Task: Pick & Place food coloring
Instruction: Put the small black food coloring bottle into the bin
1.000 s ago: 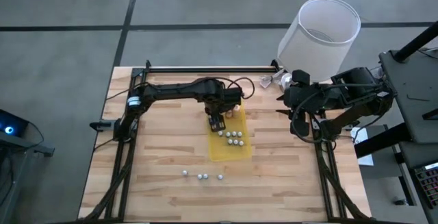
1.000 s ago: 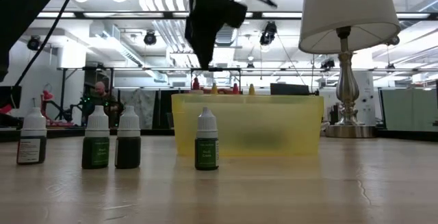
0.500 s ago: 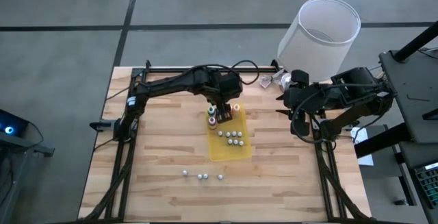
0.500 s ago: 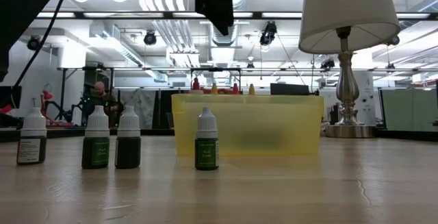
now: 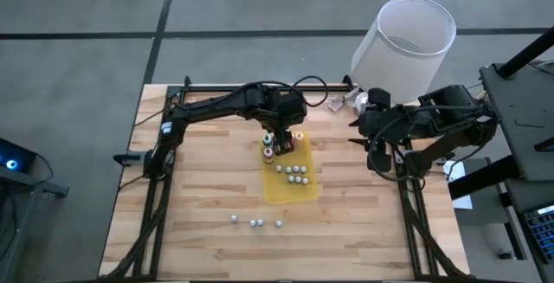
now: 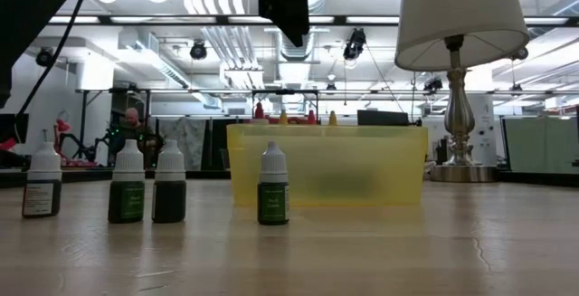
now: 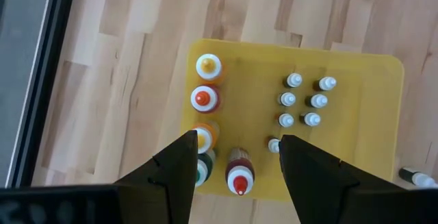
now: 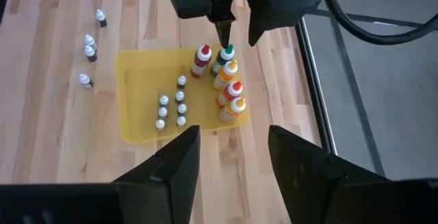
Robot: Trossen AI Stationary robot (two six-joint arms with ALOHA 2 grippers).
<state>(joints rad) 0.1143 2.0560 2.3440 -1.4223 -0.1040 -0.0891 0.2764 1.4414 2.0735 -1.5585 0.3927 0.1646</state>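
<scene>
Now the left hand (image 7: 235,157) hangs open and empty above the food coloring (image 7: 207,101), five coloured bottles upright at the yellow tray's (image 5: 305,193) far end; a second ago it hung lower over nearly the same spot. Meanwhile the right hand (image 8: 231,152) waits open above the tabletop's (image 5: 208,179) right side, unchanged.

The bottles' (image 6: 272,186) labels are too blurred to read.

Five food coloring bottles (image 7: 207,99) stand along one edge of the tray (image 7: 356,155), seven smaller bottles (image 7: 302,101) clustered beside them. Four more bottles (image 8: 89,44) stand on the bench (image 5: 208,196), apart from the tray.
</scene>
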